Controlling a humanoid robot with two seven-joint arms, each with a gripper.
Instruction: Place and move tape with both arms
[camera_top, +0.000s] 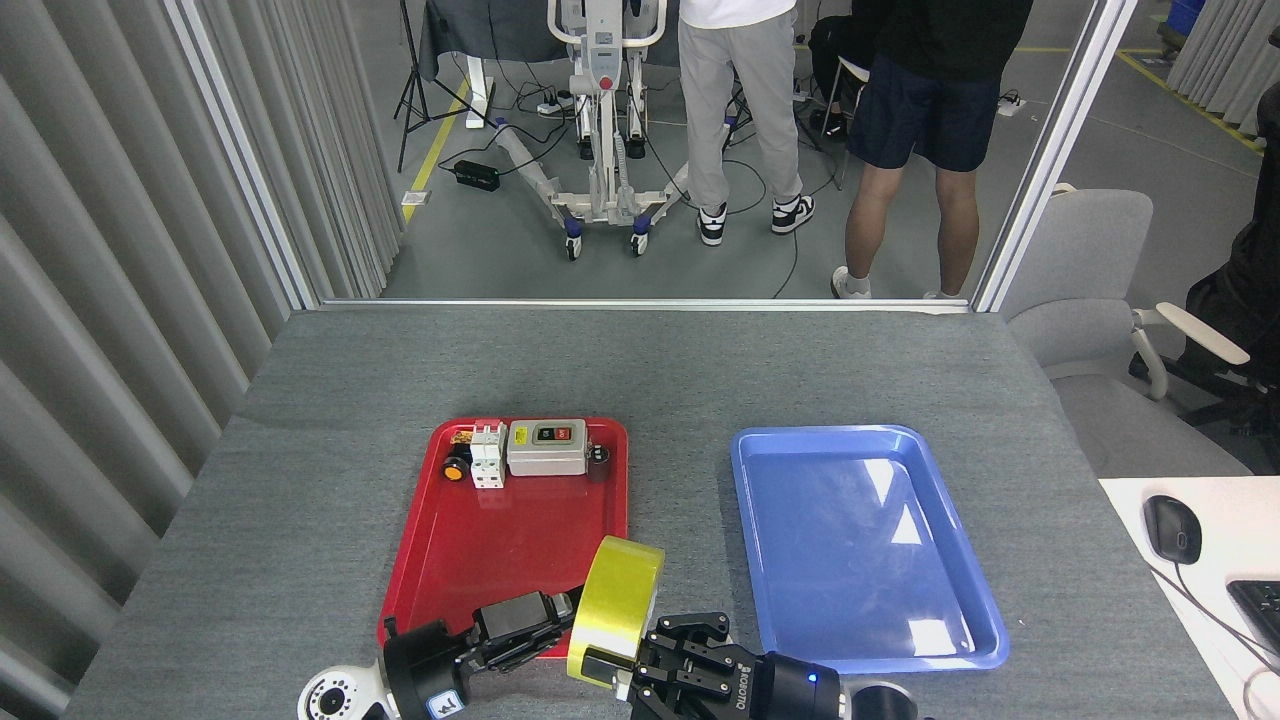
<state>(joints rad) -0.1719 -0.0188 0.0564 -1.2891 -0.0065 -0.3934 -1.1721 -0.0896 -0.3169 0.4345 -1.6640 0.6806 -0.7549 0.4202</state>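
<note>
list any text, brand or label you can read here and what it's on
"ROBOTIQ": white letters on the right tool, seen upside down.
Grey switch box on the red tray: labels too small to read.
White breaker: markings too small to read.
Left tool: small blue-and-white sticker behind it on the arm, unreadable.
Tape: no print visible.

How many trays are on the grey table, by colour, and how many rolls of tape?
Red tray: 1
Blue tray: 1
Yellow tape roll: 1
Total: 3
</note>
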